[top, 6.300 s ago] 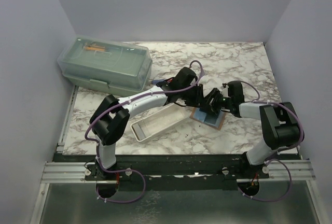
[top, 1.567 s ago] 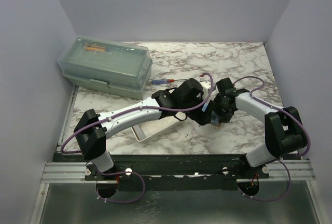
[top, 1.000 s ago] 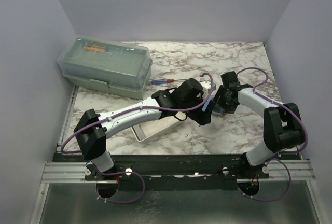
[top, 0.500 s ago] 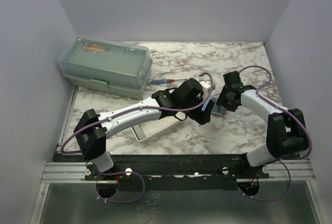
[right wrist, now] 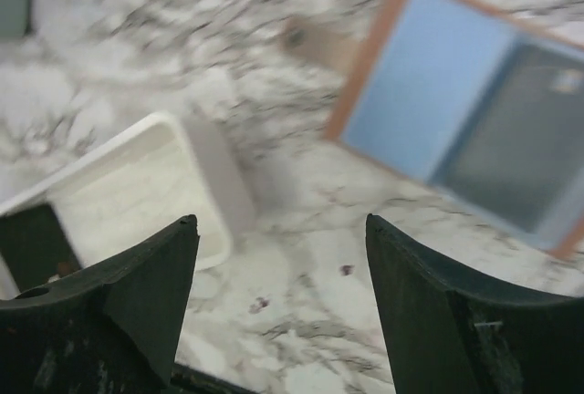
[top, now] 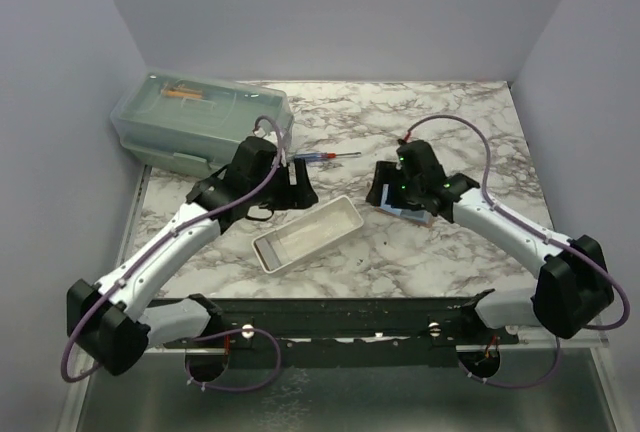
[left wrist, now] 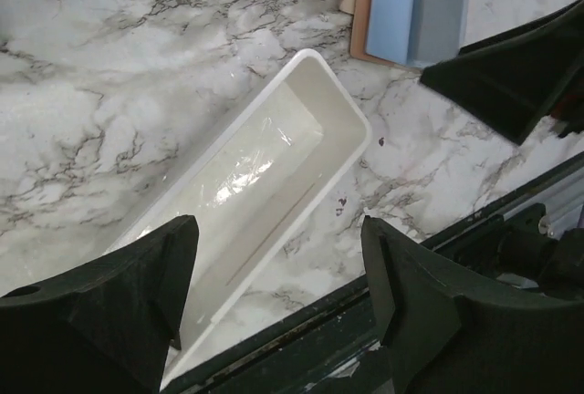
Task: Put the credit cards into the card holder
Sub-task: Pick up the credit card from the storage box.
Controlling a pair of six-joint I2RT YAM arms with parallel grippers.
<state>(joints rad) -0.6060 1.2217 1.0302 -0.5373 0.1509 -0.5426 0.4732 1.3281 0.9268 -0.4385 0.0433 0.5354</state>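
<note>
The card holder point(top: 418, 218) lies open on the marble, its tan-brown rim point(right wrist: 365, 66) framing two credit cards: a light blue card point(right wrist: 429, 75) and a darker grey card point(right wrist: 516, 148) beside it. The left wrist view shows the same blue card point(left wrist: 392, 6) and grey card point(left wrist: 436, 20) lying on the holder point(left wrist: 358, 11). My right gripper point(top: 383, 192) hovers open over the holder's left end and covers part of it; nothing sits between its fingers point(right wrist: 281, 230). My left gripper point(top: 303, 187) is open and empty above the tray's far side point(left wrist: 278, 257).
A long white tray point(top: 307, 235) with a dark grey piece in its left end lies between the two arms, also seen as a tray point(left wrist: 255, 166) in the left wrist view. A pale green lidded box point(top: 205, 127) stands at the back left. A red-and-blue screwdriver point(top: 325, 156) lies behind the left gripper.
The left arm has swung back to the left, away from the card holder. The right gripper has risen over the holder, and its jaws opened wider.
</note>
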